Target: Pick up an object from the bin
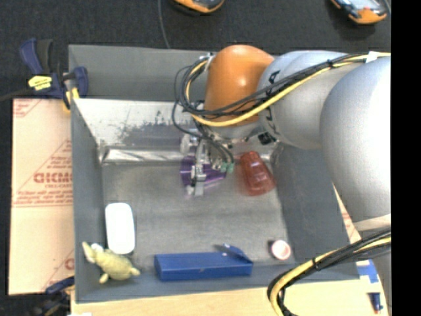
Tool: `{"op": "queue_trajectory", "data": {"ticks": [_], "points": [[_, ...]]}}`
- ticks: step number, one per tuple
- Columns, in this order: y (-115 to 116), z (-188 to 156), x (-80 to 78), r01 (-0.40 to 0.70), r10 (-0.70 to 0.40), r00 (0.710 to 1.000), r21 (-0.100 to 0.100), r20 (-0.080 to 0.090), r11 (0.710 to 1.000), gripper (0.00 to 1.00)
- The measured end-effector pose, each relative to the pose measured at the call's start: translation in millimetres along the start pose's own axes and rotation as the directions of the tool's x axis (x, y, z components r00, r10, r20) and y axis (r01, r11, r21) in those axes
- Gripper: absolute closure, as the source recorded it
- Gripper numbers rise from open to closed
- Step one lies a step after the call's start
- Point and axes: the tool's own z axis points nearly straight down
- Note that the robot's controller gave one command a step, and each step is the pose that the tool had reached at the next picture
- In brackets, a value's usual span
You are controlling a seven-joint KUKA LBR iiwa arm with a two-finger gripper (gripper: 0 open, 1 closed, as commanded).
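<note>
My gripper (197, 176) reaches down under the orange wrist cover at the middle of the bin, near the back wall. A small purple thing (212, 175) with a green bit on its right side sits between the fingers, and purple shows on both sides of them. The gripper is shut on it. Just to the right, a red translucent bottle-shaped thing (254, 174) lies on the bin floor, apart from the gripper.
A white oval thing (120, 227) lies at the front left, with a pale yellow plush toy (110, 263) in the corner below it. A flat blue box (202, 266) lies along the front wall. A small pink and white round thing (281, 249) is at the front right.
</note>
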Motion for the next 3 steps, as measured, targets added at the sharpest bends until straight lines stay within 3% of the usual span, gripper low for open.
{"op": "queue_trajectory", "data": {"ticks": [1,2,3], "points": [[0,-5,-2.0,-0.001,0.001,1.000,-0.001,0.008,1.000,0.00],[-47,51,-18.5,0.022,-0.022,1.000,0.000,0.012,1.000,0.00],[-80,57,-8.3,0.007,-0.007,1.000,-0.003,0.021,1.000,1.00]]}}
